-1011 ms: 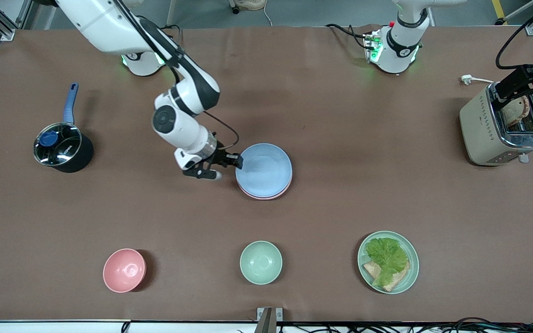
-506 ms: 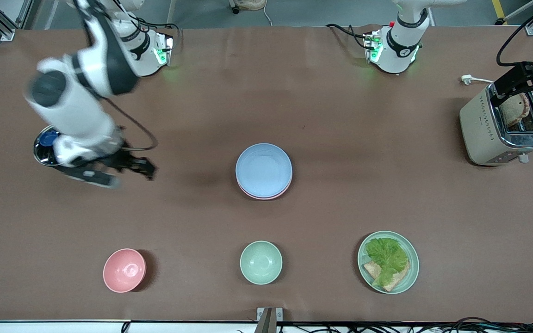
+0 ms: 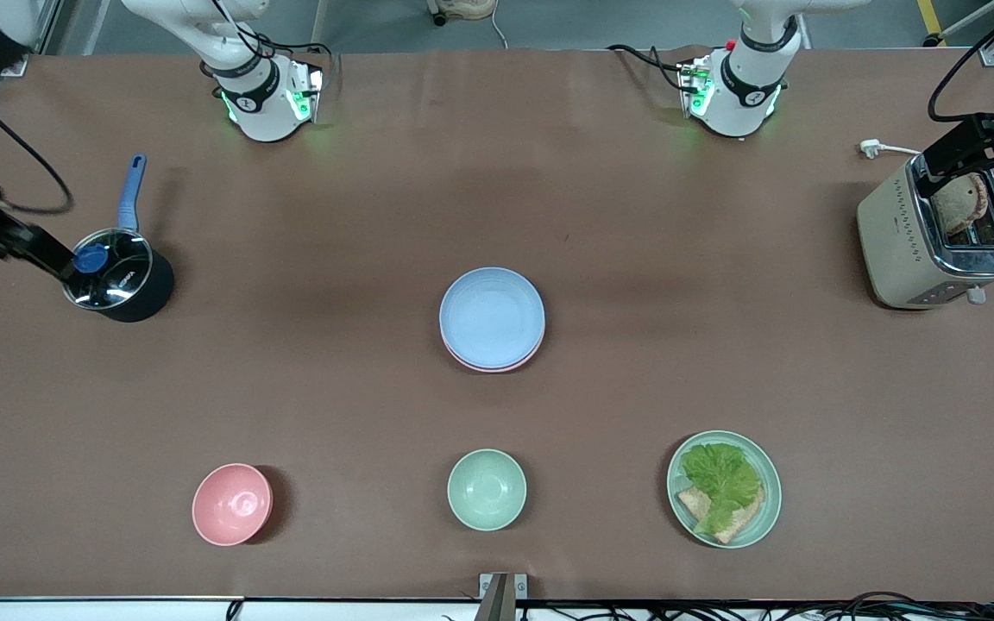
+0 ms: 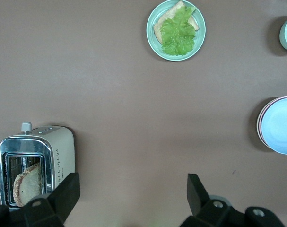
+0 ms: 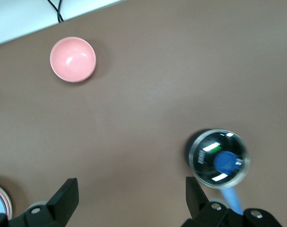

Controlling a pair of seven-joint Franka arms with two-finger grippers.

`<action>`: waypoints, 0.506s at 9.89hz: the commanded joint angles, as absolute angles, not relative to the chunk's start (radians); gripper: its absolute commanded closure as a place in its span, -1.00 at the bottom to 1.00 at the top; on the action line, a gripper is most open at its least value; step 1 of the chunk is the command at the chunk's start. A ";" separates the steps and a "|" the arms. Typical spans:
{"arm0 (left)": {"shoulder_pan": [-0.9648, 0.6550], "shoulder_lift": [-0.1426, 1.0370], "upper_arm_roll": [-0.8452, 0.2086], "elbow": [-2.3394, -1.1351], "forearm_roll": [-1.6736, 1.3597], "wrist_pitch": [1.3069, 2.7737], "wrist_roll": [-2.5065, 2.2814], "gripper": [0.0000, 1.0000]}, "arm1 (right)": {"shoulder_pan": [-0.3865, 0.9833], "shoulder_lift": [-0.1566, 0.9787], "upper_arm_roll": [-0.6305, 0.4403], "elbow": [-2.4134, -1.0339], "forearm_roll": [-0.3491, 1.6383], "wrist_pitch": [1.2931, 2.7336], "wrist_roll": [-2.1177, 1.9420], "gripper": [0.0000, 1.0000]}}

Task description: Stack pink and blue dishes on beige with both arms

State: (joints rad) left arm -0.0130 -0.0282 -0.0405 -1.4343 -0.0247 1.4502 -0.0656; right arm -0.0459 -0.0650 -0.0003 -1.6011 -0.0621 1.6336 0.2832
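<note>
The light blue plate [image 3: 492,316] lies on the pale pink plate, of which only a rim [image 3: 487,367] peeks out, at the middle of the table. No beige plate shows; anything under the stack is hidden. My right gripper [image 3: 15,242] hangs open and empty at the right arm's end of the table, beside the pot; its wrist view has the right gripper [image 5: 130,198] with the pot by one finger. My left gripper [image 3: 993,160] waits open and empty above the toaster. Its wrist view shows the left gripper [image 4: 131,196] and, well away from it, the blue plate [image 4: 281,126].
A black pot [image 3: 117,274] with a blue handle stands near the right gripper. Nearest the camera are a pink bowl [image 3: 232,504], a green bowl [image 3: 487,489] and a green plate [image 3: 764,511] with lettuce and bread. A toaster [image 3: 902,246] holds toast at the left arm's end.
My right arm has swung away from the blue plate's rim toward its own end of the table, ending beside the pot. The plate stack stays put. The left arm has not moved.
</note>
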 commanded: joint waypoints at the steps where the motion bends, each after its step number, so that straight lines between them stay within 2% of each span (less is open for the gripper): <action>1: -0.008 -0.026 -0.051 -1.454 -0.002 1.440 -0.064 -1.00 | -0.054 -0.029 -0.047 -1.445 0.017 1.491 0.130 -1.00; 5: -0.008 -0.026 -0.052 -1.454 0.000 1.443 -0.066 -1.00 | -0.051 -0.011 -0.044 -1.440 0.005 1.485 0.091 -1.00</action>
